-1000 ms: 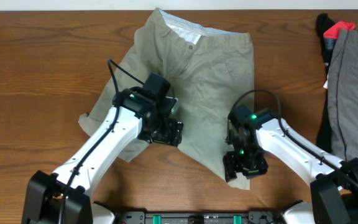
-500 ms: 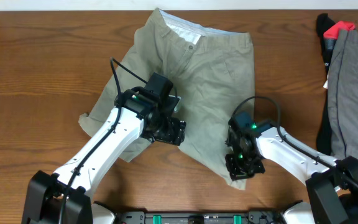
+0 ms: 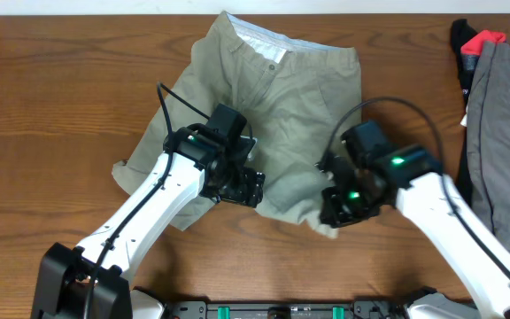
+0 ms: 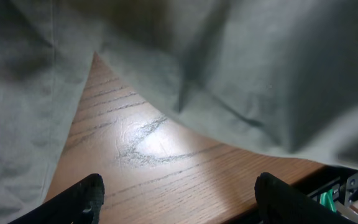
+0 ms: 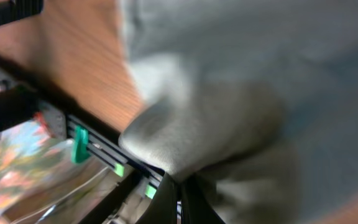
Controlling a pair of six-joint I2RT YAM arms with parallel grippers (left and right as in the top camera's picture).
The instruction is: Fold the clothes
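Pinching a leg hem of the shorts point(image 3: 283, 97), the right hand point(image 3: 335, 213) held it bunched above the desk point(image 3: 51, 97), where they lay spread; the left hand point(image 3: 244, 188) hovered released, empty.

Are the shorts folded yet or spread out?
Mostly spread out: the shorts lie open on the table, only one leg's hem lifted in the right gripper.

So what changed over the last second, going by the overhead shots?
The right tool, now shut on the leg hem of the shorts, has risen and drawn that hem toward the waistband, so the leg looks shorter. The left tool stayed open near the crotch, barely shifting. The rest of the shorts and the grey garment at the right did not move.
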